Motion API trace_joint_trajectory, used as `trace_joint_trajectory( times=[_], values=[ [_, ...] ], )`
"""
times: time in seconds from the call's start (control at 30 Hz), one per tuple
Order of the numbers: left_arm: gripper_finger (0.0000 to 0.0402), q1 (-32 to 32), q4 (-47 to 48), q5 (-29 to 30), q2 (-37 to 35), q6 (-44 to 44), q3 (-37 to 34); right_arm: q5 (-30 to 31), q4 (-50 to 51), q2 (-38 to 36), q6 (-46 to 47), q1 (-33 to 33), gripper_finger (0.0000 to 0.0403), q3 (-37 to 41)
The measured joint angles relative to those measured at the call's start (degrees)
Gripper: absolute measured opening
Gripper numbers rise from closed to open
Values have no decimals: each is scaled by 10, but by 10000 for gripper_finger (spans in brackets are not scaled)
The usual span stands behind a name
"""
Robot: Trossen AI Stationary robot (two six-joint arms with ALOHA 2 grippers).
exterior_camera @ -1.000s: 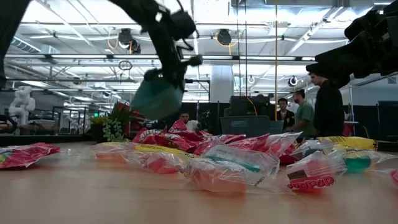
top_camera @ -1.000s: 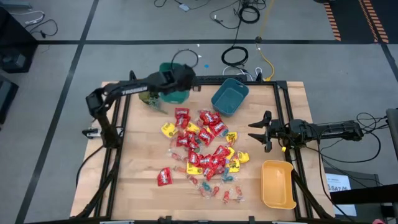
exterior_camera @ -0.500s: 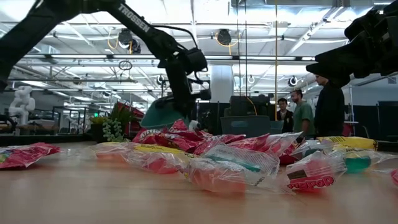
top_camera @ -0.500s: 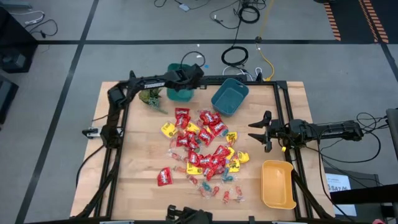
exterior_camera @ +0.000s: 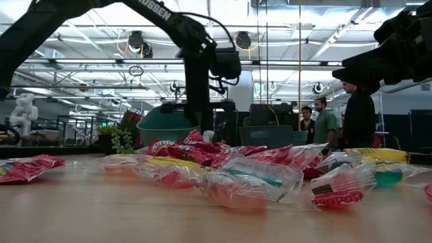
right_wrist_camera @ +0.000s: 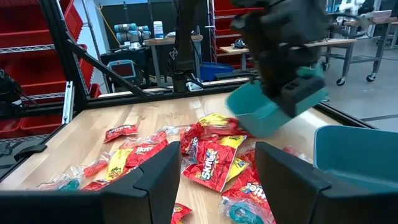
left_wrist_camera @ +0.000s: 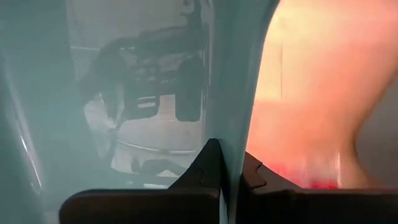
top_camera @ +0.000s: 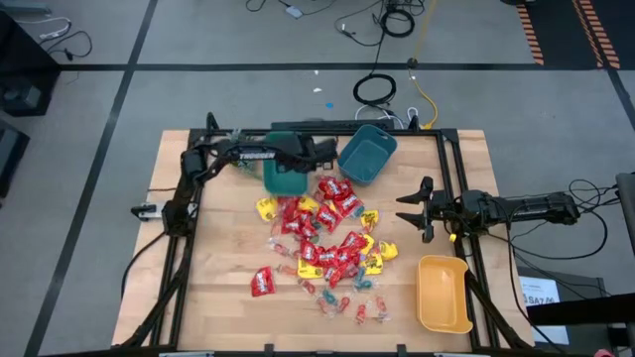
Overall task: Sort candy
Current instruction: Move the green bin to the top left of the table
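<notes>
My left gripper [top_camera: 300, 162] is shut on the wall of a dark green bin [top_camera: 285, 178] at the far left end of the candy pile. The candy [top_camera: 322, 233], red and yellow packets with small twist-wrapped pieces, lies spread over the middle of the table. In the low view the green bin [exterior_camera: 166, 123] stands level, low behind the pile; whether it rests on the table is hidden. My right gripper [top_camera: 410, 210] waits open at the table's right side, level, with nothing between its fingers [right_wrist_camera: 165, 180]. My left gripper pinches the green bin's side wall [left_wrist_camera: 231, 118] at the rim, one finger [left_wrist_camera: 205, 165] inside the bin and one [left_wrist_camera: 254, 174] outside. The fingers come from above, slanting down. The bin hangs roughly level below them, at the far end of the candy.
A blue bin [top_camera: 367, 152] stands at the far side, right of the green one. A yellow bin [top_camera: 443, 293] sits at the near right corner. A small green plant [top_camera: 238, 157] is at the far left. Bare wood lies left of the pile and along the near edge.
My left gripper has carried the green bin down and toward the near edge, from beside the plant to the far end of the candy pile. The wrist has turned, and the bin has gone from tipped to level. The gripper stays shut on it.
</notes>
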State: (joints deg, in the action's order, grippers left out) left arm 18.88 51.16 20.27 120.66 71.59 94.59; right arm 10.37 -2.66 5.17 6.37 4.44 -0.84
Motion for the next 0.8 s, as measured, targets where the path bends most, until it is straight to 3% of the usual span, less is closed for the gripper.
trace_joint_trajectory(
  times=[0.43, 0.6, 0.8],
  values=[
    [5, -153, 62, 7, -1, 222, 0, 0, 0, 0, 0, 0, 196, 0],
    [5, -137, 69, 6, -8, 203, 6, 0, 0, 0, 0, 0, 196, 0],
    [5, -68, 68, 9, -10, 83, 58, 0, 0, 0, 0, 0, 196, 0]
  ],
)
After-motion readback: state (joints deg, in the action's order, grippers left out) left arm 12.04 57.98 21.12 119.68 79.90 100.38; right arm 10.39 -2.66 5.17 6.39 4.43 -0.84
